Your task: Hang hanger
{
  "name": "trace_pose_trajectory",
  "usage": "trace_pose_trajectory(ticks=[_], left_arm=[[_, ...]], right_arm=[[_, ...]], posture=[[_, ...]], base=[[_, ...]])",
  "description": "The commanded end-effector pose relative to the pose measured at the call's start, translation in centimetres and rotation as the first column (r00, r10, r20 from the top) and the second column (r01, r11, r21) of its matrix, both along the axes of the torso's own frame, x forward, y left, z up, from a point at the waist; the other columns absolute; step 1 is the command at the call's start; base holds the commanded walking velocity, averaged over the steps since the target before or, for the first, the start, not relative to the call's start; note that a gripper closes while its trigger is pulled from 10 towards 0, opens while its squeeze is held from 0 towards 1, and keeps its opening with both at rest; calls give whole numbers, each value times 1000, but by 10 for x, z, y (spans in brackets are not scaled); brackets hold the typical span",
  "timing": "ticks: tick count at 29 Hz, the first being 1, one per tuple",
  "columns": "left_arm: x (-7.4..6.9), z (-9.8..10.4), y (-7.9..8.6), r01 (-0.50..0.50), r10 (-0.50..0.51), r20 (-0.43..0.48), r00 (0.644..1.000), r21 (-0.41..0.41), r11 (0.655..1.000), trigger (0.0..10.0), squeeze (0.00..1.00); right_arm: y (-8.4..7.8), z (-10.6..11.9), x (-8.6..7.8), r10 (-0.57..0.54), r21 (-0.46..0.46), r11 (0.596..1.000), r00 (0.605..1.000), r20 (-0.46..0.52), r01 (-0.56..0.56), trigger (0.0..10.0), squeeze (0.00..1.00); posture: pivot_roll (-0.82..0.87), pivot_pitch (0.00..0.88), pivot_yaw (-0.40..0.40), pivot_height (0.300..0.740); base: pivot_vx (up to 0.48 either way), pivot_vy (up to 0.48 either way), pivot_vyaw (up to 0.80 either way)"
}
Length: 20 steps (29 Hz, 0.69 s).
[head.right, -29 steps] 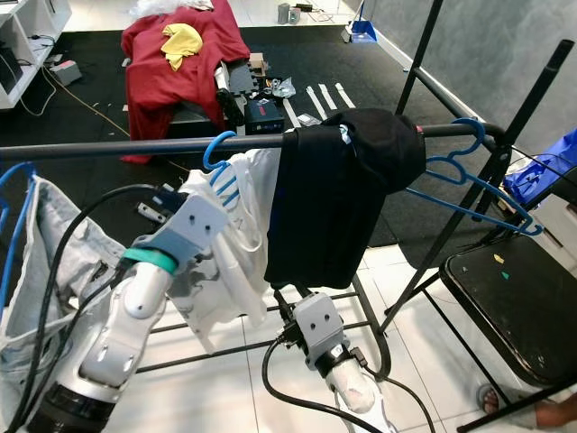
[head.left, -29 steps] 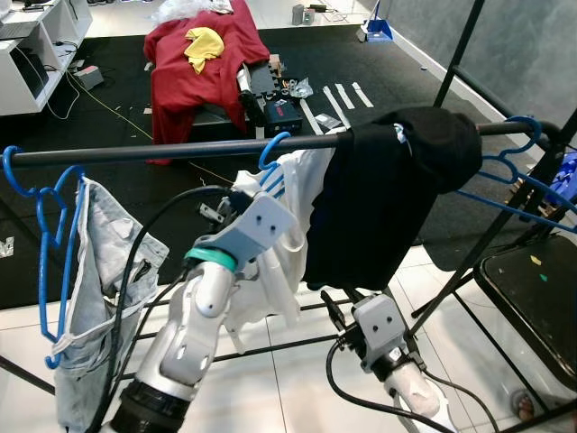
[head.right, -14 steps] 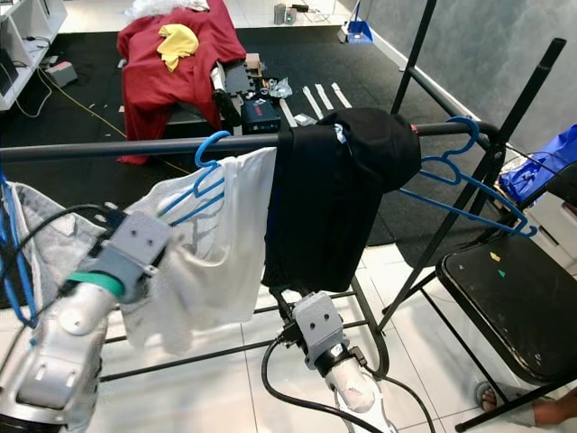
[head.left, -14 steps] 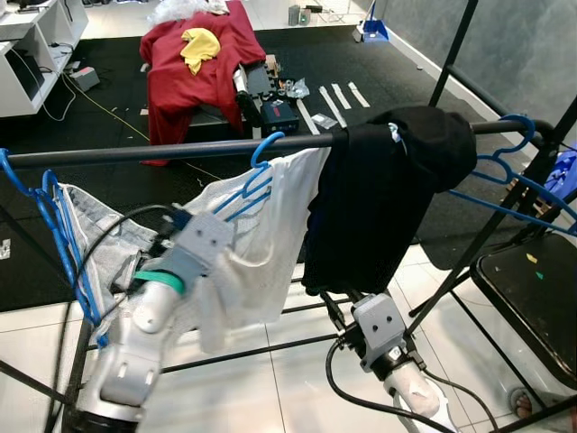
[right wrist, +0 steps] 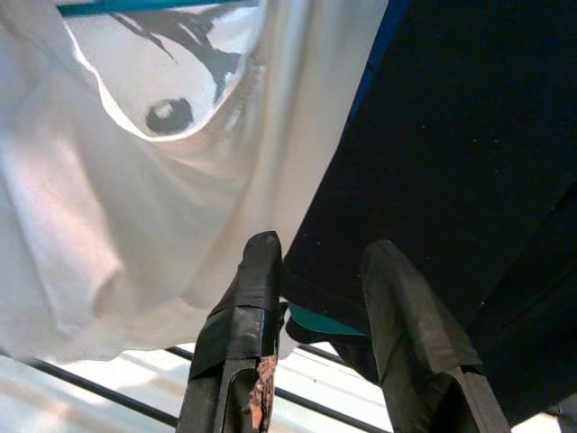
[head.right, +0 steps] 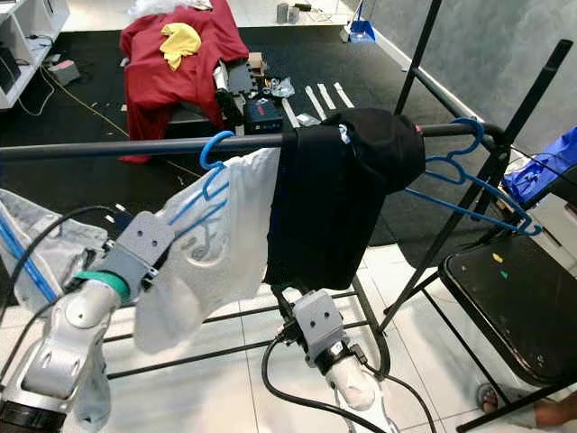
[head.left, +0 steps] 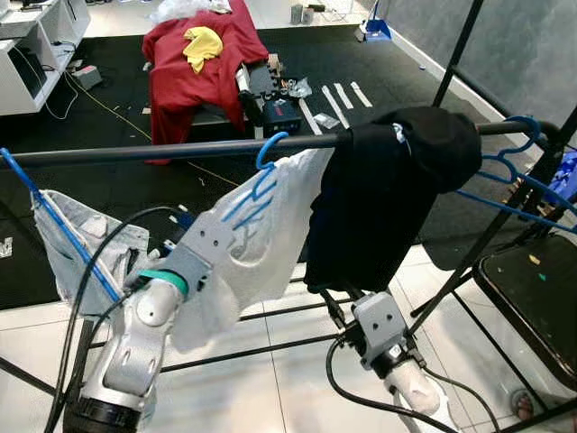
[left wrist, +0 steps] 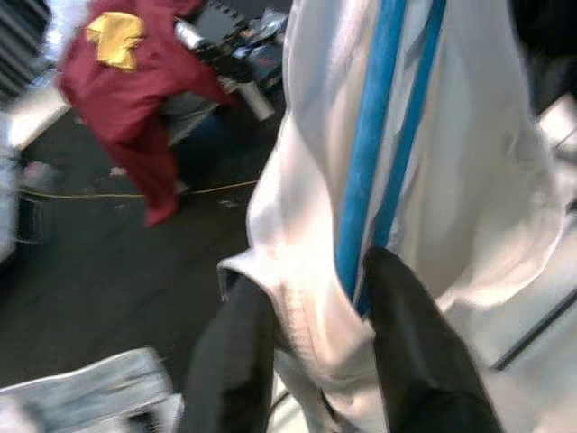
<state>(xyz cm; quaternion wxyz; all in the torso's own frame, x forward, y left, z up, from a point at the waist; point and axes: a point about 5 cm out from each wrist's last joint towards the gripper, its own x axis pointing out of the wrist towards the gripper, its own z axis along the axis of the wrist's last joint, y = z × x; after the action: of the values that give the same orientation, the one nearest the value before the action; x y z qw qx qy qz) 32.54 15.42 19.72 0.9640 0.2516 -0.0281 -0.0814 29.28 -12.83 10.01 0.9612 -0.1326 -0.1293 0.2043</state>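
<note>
— Since the hook of the blue hanger (head.left: 269,150) is already over the black rail (head.left: 162,151), upper middle of the head frame, what has changed?

— A second ago the white shirt (head.left: 245,236) hung almost straight under the rail, with the left arm raised close beside it. Now that arm has dropped toward the lower left of the frame, and the shirt is drawn out slantwise after it.

— So the left gripper (left wrist: 311,311) hasn't let go?

— No. In the wrist picture its two black fingers (left wrist: 410,338) are pinched on the shirt's shoulder, with the hanger's blue bars running between them. I'd judge the hanging itself done; what remains is releasing so the garment swings back plumb.

— How does the hanger look?

— Thin blue plastic, hook caught on the rail just left of the black garment (head.left: 379,203), shoulders hidden inside the shirt and showing through as blue lines.

— And the right gripper (right wrist: 320,311)?

— Low at the bottom middle, fingers parted, a fold of the black garment's hem between them, not clamped.
</note>
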Motion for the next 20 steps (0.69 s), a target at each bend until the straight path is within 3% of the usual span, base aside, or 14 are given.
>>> trace_pose_trajectory(ticks=[1,9,10,14,15,20], left_arm=[[-2,6,0,37,-37,-1,999,-68,997,0,0],[-14,17,0,159,-159,14,987,-73,985,0,0],[-20,14,-2,218,-219,-11,976,-61,974,0,0],[-21,13,-3,232,-233,-19,972,-61,971,0,0],[-25,9,-16,275,-279,-36,960,-95,957,0,0],[-27,7,-30,296,-303,-37,952,-126,947,0,0]], right_arm=[[-3,-5,-4,-5,-8,1000,1000,-16,5,10000,0],[-3,-5,-4,-6,-10,1000,1000,-16,5,10000,0],[-2,-5,-4,-1,-11,1000,1000,-18,1,10000,0],[-2,-5,-3,0,-11,1000,1000,-18,0,10000,0],[1,-5,-2,8,-10,1000,1000,-18,-8,10000,0],[2,-4,-1,12,-9,1000,1000,-16,-12,10000,0]], posture=[[-136,162,67,740],[-128,164,62,740],[-120,164,58,740],[-120,164,58,740],[-116,162,57,740],[-120,159,58,740]], base=[[0,0,0],[0,0,0],[0,0,0],[0,0,0],[0,0,0],[0,0,0]])
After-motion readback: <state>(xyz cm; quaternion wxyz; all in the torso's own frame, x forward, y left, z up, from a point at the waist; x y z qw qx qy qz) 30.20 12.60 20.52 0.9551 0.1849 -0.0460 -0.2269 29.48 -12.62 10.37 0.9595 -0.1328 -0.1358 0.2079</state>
